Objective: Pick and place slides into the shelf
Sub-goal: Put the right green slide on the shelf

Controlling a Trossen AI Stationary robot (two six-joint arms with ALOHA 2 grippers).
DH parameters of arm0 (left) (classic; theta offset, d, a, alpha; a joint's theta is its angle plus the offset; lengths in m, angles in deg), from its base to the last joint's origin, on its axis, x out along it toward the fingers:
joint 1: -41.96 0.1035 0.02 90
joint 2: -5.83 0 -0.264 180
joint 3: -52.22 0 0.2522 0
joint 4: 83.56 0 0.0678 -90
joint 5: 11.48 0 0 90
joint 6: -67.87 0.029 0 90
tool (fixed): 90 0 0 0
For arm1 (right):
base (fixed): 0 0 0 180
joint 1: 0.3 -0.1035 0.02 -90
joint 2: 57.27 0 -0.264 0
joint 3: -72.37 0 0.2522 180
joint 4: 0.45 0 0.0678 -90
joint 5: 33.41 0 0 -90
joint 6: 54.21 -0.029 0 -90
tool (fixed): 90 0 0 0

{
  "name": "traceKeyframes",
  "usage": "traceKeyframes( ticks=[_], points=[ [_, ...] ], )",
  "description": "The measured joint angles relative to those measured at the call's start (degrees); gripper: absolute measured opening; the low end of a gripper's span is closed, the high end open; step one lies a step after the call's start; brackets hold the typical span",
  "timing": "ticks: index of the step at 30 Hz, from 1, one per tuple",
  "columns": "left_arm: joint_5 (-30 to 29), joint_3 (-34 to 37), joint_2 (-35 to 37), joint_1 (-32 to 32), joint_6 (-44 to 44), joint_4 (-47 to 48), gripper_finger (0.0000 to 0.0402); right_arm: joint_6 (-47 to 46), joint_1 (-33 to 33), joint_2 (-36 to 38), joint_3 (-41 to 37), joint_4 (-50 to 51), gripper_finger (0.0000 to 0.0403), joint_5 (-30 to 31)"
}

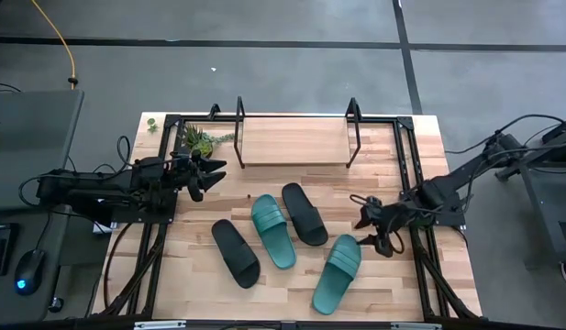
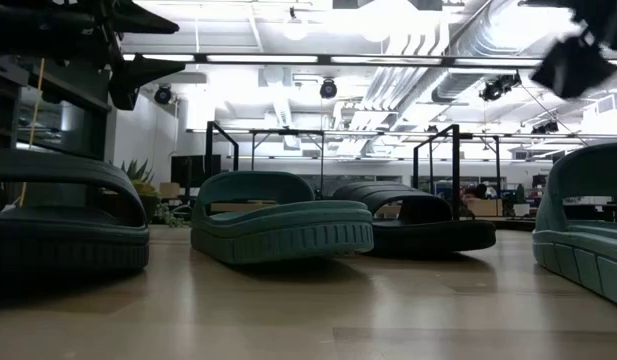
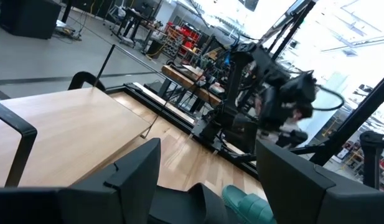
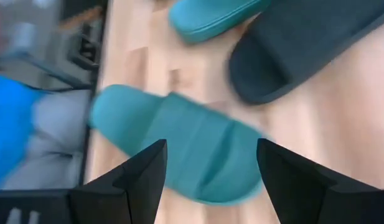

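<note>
The counter is seen as pale, smooth wooden planks with a faint sheen. The shelf is made of light matt wood with black metal wire frames. The slides, teal and black, look like matt moulded rubber, ribbed along the soles.

Glaring ceiling lights in low view; motion-blurred right wrist view.

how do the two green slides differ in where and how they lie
One green slide lies mid-table between the two black slides, touching or nearly touching the one on its right; the other green slide lies alone nearer the table's right front, just below the right claw. In the high view the first tilts top-left, the second top-right. Both lie flat, strap up, on the table, not on the shelf.
</note>
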Motion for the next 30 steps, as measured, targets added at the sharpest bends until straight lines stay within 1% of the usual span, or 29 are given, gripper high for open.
traceKeyframes(
  ticks=[3,5,8,14,17,22,26,30],
  points=[
    [0.0,0.0,0.0,0.0,0.0,0.0,0.0246,-2.9,-0.2,0.9,-6.5,-8.0,0.0238,-3.5],
    [0.0,0.0,0.0,0.0,0.0,0.0,0.0246,-4.6,-0.2,1.0,-9.3,-10.5,0.0238,-4.0],
    [0.0,0.0,0.0,0.0,0.0,0.0,0.0246,-6.4,-0.2,1.0,-11.5,-12.0,0.0238,-3.9],
    [0.0,0.0,0.0,0.0,0.0,0.0,0.0246,-8.0,-0.2,0.9,-14.1,-18.2,0.0238,-4.0],
    [0.0,0.0,0.0,0.0,0.0,0.0,0.0246,-9.0,-0.6,0.9,-14.5,-20.2,0.0238,-5.4],
    [0.0,0.0,0.0,0.0,0.0,0.0,0.0246,-10.5,-2.1,0.9,-14.5,-22.0,0.0238,-5.3],
    [0.0,0.0,0.0,0.0,0.0,0.0,0.0246,-11.4,-4.1,0.2,-14.5,-21.9,0.0238,-2.7],
    [0.0,0.0,0.0,0.0,0.1,0.0,0.0246,-12.6,-6.3,-2.2,-14.5,-22.0,0.0238,-0.2]
  ],
)
